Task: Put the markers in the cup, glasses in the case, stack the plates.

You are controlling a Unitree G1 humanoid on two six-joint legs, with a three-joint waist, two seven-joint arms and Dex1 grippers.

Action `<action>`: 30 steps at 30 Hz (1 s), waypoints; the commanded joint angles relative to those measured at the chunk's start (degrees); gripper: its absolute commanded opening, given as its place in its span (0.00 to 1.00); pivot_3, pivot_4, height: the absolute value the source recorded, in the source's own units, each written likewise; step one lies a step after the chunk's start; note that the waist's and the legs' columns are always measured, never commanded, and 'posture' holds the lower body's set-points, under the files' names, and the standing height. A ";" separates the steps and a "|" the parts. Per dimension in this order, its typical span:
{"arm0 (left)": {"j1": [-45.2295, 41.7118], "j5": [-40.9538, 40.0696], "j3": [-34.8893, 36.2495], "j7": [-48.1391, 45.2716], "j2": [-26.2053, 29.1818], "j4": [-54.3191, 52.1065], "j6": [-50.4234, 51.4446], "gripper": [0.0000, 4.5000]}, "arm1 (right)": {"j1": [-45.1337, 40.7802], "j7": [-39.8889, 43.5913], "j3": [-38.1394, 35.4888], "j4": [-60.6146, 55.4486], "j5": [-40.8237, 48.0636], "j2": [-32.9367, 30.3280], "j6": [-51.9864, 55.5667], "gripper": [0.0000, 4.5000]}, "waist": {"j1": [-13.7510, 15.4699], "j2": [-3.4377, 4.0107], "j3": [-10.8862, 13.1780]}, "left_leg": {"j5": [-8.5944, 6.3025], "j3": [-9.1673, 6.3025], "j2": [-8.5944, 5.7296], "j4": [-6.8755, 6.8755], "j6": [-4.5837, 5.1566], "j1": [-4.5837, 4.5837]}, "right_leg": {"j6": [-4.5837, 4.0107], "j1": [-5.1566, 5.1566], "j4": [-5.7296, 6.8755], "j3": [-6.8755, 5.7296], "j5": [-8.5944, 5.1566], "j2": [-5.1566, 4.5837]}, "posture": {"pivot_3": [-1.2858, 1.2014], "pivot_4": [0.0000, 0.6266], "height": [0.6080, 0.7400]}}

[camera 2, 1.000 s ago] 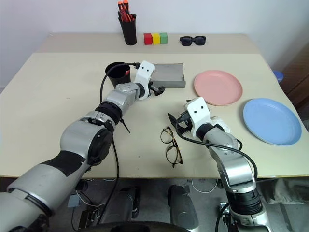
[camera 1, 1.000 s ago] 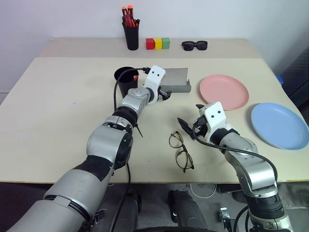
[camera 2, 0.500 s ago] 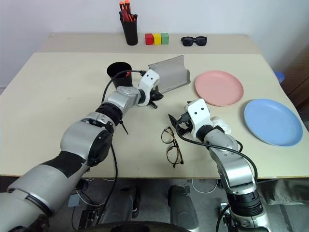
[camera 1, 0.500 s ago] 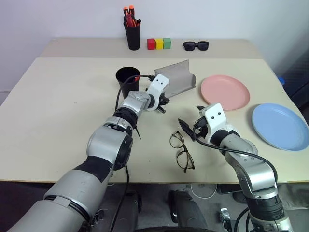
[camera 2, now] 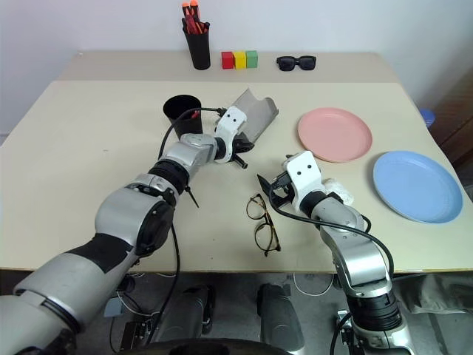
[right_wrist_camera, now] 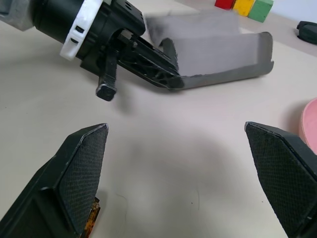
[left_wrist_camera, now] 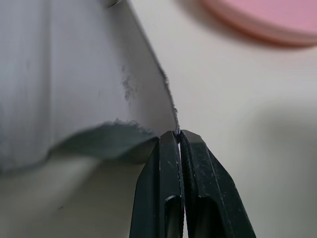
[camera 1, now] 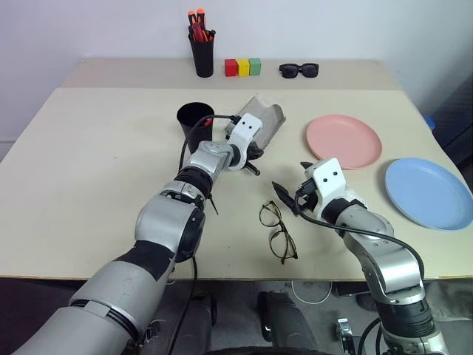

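Pinching grey felt-lined case [left_wrist_camera: 74, 74] rim, left fingers [left_wrist_camera: 168, 163]

The left gripper [camera 1: 255, 157] held an edge of the grey case [camera 1: 267, 123], which stood tilted on the desk [camera 1: 96, 155] just beside the black cup [camera 1: 194, 121]. The right gripper [camera 1: 293, 185] hovered with jaws spread near the glasses [camera 1: 276, 231]. The pink plate [camera 1: 344, 140] and blue plate [camera 1: 428, 192] lay apart. At the rear edge stood a marker cup [camera 1: 202, 55], three blocks [camera 1: 243, 67] and sunglasses [camera 1: 298, 70].
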 commanded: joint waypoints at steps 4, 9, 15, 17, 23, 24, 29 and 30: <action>2.44 -4.31 0.67 -10.21 0.80 -6.79 -1.08 0.01 | -0.87 0.34 0.19 -1.27 0.07 0.25 -0.96 1.00 | -0.22 0.00 0.00 | 0.00 0.00 0.00 -0.01 0.00 0.00 | 0.00 -0.01 0.00 0.00 0.00 0.01 | 0.52 0.24 1.00; 7.24 -5.02 -2.45 -21.52 5.17 -15.21 -0.12 0.01 | -1.16 2.30 -0.87 -0.68 0.78 -1.32 -1.01 1.00 | -0.45 0.01 0.00 | 0.00 0.00 0.03 -0.04 0.00 0.00 | -0.02 -0.05 0.03 0.01 0.00 0.03 | 0.52 0.24 1.00; 11.48 -6.04 -4.96 -30.24 10.19 -23.15 2.45 0.01 | -1.52 3.48 -1.90 1.07 0.38 -2.43 -2.25 1.00 | -0.21 0.01 0.00 | 0.00 0.01 0.03 -0.01 0.00 -0.01 | -0.02 -0.04 0.02 0.01 0.00 0.02 | 0.52 0.24 1.00; 12.99 -5.82 -5.98 -32.62 11.88 -25.17 2.22 0.01 | -1.39 3.63 -2.03 1.04 0.38 -2.54 -2.42 1.00 | -0.26 0.01 0.00 | 0.00 0.01 0.03 -0.02 0.00 -0.01 | -0.02 -0.04 0.02 0.02 0.00 0.01 | 0.52 0.24 1.00; 18.15 -7.24 -9.80 -43.75 18.67 -34.50 2.79 0.01 | 1.12 7.14 -2.71 -0.52 1.53 -5.51 -2.72 1.00 | -0.26 0.01 0.00 | 0.00 0.00 0.05 -0.02 0.00 -0.01 | -0.03 -0.04 0.02 0.01 0.00 0.02 | 0.52 0.24 1.00; 18.97 -7.27 -10.54 -45.19 19.80 -35.85 2.72 0.01 | 1.46 7.77 -2.78 -0.55 1.69 -6.07 -2.81 1.00 | -0.26 0.01 0.01 | 0.00 0.01 0.05 -0.02 0.00 -0.01 | -0.03 -0.04 0.03 0.01 0.00 0.02 | 0.52 0.24 1.00; 22.09 -8.71 -12.18 -49.59 23.60 -41.44 3.07 0.01 | 2.46 10.08 -2.72 -0.67 2.11 -7.89 -3.36 1.00 | -0.21 0.01 0.00 | 0.00 0.01 0.06 0.00 0.00 -0.01 | -0.04 -0.03 0.03 0.01 -0.01 0.02 | 0.52 0.24 1.00; 22.48 -8.90 -12.15 -49.75 24.09 -42.01 3.00 0.01 | 2.57 10.26 -2.69 -0.72 2.16 -8.00 -3.45 1.00 | -0.22 0.01 0.00 | 0.00 0.01 0.06 0.00 0.00 -0.01 | -0.04 -0.03 0.03 0.01 -0.01 0.02 | 0.52 0.24 1.00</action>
